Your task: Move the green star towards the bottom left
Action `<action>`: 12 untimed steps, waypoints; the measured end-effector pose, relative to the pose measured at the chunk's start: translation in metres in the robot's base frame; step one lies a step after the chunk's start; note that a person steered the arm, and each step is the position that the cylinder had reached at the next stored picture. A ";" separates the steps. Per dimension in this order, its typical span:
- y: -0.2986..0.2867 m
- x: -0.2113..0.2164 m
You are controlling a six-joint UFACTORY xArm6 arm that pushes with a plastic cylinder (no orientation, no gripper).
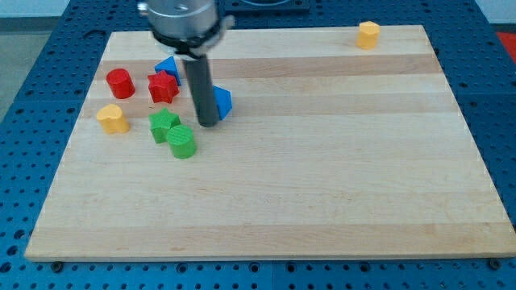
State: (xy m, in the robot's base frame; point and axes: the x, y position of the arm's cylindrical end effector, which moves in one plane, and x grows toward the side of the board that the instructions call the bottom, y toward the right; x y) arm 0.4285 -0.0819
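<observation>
A pale wooden board (322, 177) lies on a blue pegboard table (500, 97). The green star (164, 125) sits toward the view's upper left, touching the green cylinder (183, 142). My tip (207, 123), a plain rod with nothing to open or close, stands just right of the star, against a blue block (222, 102).

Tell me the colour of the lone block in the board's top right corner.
Yellow-orange block, clearest in the camera view, the only view.
</observation>
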 end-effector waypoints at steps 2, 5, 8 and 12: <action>-0.011 0.034; -0.082 -0.044; -0.040 -0.002; -0.036 0.042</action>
State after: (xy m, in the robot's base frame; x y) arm 0.4704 -0.1178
